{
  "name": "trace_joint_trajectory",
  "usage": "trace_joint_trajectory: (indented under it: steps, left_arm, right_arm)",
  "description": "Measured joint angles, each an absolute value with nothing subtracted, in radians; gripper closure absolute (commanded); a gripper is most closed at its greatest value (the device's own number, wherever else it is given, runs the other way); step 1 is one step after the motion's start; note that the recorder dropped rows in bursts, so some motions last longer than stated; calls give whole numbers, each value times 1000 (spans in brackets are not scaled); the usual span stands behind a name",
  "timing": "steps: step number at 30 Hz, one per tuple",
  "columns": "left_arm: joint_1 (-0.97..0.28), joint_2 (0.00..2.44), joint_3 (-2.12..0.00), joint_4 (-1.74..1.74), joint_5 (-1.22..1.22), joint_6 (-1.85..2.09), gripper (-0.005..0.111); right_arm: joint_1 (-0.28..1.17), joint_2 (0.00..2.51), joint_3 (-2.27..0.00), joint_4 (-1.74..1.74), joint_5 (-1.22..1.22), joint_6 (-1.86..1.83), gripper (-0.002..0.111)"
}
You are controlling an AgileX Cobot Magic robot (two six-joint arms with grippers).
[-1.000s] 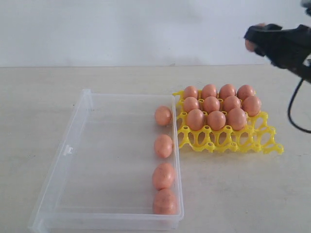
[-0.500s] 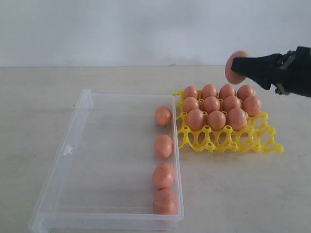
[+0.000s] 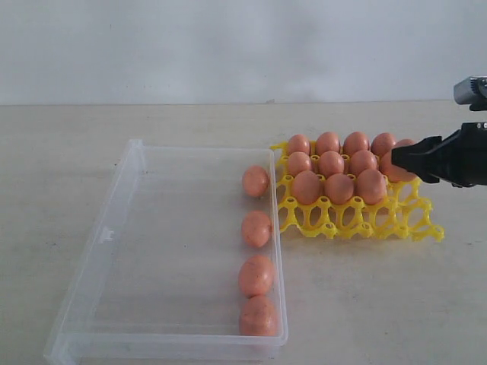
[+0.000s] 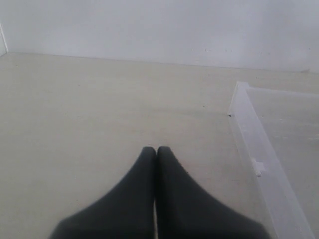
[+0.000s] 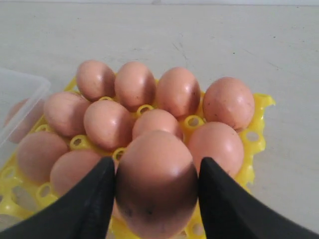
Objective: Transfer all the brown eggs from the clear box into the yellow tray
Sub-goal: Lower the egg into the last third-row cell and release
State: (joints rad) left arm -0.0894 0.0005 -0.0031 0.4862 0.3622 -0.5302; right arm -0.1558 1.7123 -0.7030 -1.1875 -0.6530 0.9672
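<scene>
Reaches in level from the right side with the right gripper (image 3: pixel 397 156), black fingers clamped on either side of a brown egg (image 5: pixel 155 191). Holds the left gripper (image 4: pixel 155 151) fully closed, tips pressed together.

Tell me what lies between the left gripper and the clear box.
Only bare tabletop between the shut left gripper and the clear box, shown in the left wrist view.
</scene>
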Motion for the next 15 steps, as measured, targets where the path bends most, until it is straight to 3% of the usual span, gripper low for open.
trace_joint_trajectory:
  steps: [15]
  left_arm:
    - [-89,1,-3,486,362,-530,111]
  right_arm:
    - [-156,1840,-703,-1069,-640,864,109]
